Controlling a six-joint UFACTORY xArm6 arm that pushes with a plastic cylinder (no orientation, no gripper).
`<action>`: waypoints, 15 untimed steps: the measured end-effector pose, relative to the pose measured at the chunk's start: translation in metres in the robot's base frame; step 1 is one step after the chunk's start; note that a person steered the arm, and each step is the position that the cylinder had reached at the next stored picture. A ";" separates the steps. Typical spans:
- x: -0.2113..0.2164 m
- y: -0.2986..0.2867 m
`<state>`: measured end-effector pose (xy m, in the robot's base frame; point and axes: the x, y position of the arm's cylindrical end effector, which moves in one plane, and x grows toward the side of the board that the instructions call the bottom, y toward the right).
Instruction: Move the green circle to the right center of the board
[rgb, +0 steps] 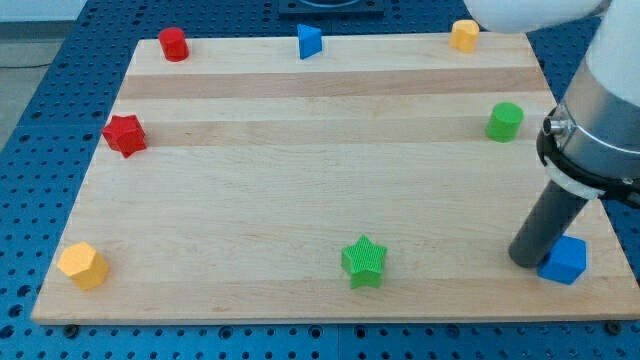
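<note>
Wooden board (300, 190) is seen lying on blue perforated desk (40, 150). At view's far left, near bottom corner, a yellow block (82, 265), roughly hexagonal, is noted. Above it, along left edge at mid height, a red star (125, 135) is placed. Red cylinder (174, 44) is found at top-left corner. Blue block (309, 41), triangular, is set at top edge approx. centre. Green star (364, 261) is seen near bottom edge, slightly right of centre, well apart from the rest. Second yellow block (464, 35) is located at top edge twd. the right; its shape can't be made out exactly. Green circle (505, 122) (short cylinder) is found near right edge, upper-middle part of board, upright, nothing touching it. Dark rod is seen coming down from arm at view's right; my tip (526, 260) is planted near bottom-right corner, just left of blue cube (564, 260), touching or v. nearly so. Tip is well below green circle, with bare board betw. them. No pincer is fitted on this rig, so no wide/narrow state can be told; nothing is held.
</note>
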<state>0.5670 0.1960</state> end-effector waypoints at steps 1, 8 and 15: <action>0.000 0.012; -0.246 -0.043; -0.202 -0.057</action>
<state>0.3646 0.1393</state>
